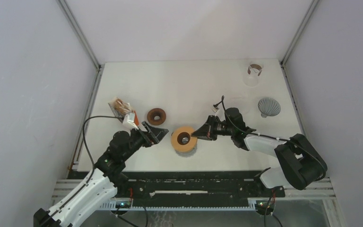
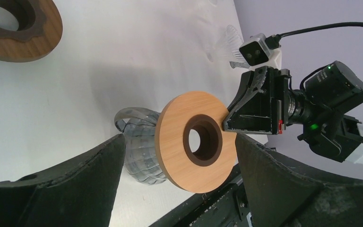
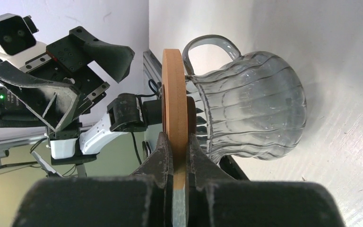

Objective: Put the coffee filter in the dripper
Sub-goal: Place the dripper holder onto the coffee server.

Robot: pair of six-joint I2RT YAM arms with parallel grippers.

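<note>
Right gripper (image 3: pixel 178 146) clamped on light wooden ring (image 2: pixel 194 139) atop ribbed glass jug (image 3: pixel 250 113), centre of top view. Left gripper (image 1: pixel 158 134) spread wide, empty, just left of ring. Brown paper filters (image 1: pixel 119 107), seemingly, lie upper left of it.

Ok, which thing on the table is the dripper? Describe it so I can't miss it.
Look at the near middle of the table, between the left gripper and the right gripper. On the ribbed clear glass jug sits the dripper, a light wooden ring, which the right gripper clamps by its rim. The dark ring behind it lies flat with no glass.
</note>
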